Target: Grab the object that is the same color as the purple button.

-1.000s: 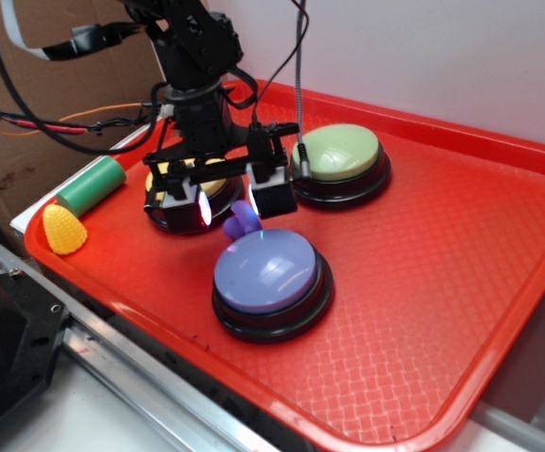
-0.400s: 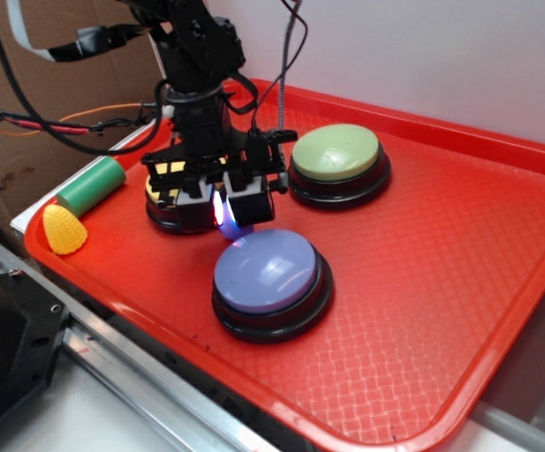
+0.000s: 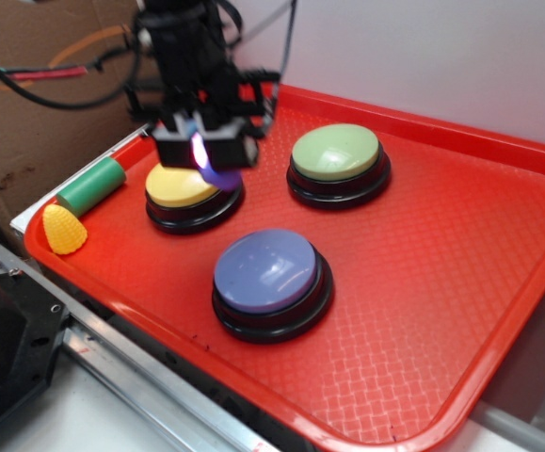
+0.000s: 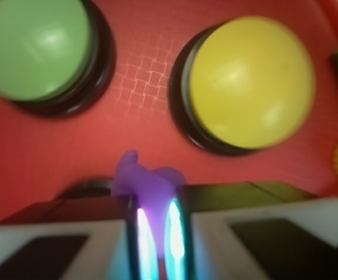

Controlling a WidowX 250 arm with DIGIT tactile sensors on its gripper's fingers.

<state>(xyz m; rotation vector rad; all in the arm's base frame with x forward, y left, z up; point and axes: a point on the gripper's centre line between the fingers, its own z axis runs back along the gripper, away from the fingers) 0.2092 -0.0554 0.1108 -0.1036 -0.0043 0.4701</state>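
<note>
A robot lab: red tray (image 3: 498, 273), loose cables (image 3: 37, 80), cardboard backdrop (image 3: 27, 141).

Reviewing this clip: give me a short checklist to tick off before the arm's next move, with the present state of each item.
1. Purple toy pinched by gripper: ok.
2. Toy lifted off the tray: ok.
3. Toy's colour matches purple button: ok.
4. Grip depth: lobes stick out past the fingertips; security cannot tell.
5. Yellow button lies under the gripper, clearance above it: cannot tell.
6. Green button clear of the gripper: ok.

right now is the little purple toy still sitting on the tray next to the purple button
No, the purple toy is pinched in the gripper, raised off the red tray above the yellow button.
</note>
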